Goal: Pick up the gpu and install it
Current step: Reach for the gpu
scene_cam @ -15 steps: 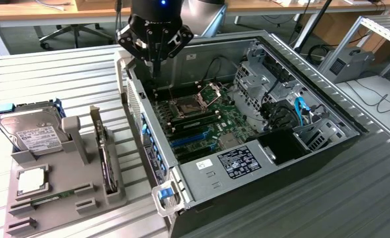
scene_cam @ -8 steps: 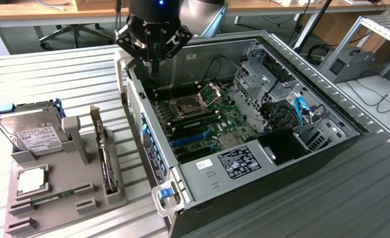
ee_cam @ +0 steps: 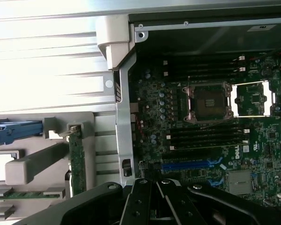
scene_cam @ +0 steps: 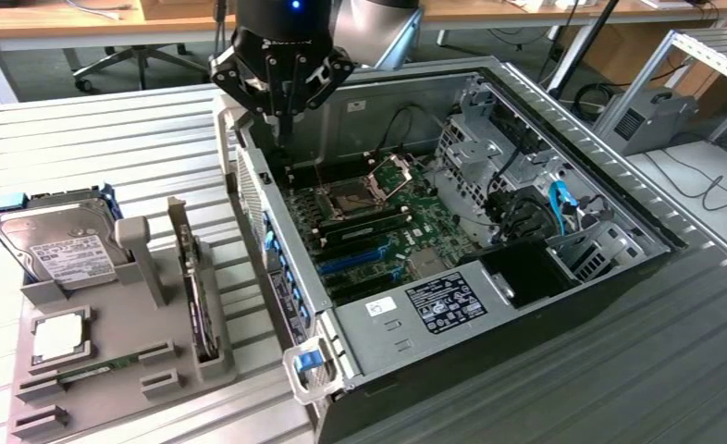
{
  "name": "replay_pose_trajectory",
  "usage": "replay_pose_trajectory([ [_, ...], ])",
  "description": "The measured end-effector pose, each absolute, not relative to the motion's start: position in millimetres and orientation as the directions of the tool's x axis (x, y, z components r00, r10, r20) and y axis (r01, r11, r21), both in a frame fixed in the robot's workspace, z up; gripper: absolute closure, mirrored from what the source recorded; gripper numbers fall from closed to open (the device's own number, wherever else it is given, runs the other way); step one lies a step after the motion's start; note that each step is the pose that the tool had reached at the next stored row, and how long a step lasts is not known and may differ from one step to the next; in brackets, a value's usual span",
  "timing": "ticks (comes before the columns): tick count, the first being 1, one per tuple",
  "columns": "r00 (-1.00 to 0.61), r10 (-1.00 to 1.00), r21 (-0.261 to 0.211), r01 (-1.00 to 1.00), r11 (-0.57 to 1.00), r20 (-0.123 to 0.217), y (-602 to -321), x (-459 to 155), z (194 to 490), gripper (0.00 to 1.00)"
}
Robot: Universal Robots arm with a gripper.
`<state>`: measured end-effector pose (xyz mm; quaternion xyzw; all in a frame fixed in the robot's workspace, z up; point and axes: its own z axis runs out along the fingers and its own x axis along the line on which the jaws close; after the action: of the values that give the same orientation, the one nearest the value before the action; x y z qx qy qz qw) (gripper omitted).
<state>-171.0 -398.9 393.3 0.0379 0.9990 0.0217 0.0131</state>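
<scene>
Above the open grey metal computer case [scene_cam: 585, 153], the arm's fingers [scene_cam: 285, 134] are pressed together, holding nothing. The thin black circuit card with silver bracket [scene_cam: 198, 305] stands on edge in the grey holder [scene_cam: 117, 393] on the bench [scene_cam: 92, 129], well apart. Pick-up seems unstarted; grasping needs the fingers parted.

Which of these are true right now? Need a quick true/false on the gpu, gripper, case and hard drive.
1. The gpu stands on edge in the gray holder. True.
2. The gripper grips the gpu. False: it is shut on nothing, above the case's edge.
3. The computer case lies open, with the green board showing. True.
4. The hard drive sits inside the case. False: it rests in the holder.
</scene>
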Motion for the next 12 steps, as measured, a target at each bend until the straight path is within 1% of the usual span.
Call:
replay_pose_trajectory([
  [12,-0.997,0.076,0.044,0.075,0.996,-0.024,-398.9,-176.9,393.3,0.89],
])
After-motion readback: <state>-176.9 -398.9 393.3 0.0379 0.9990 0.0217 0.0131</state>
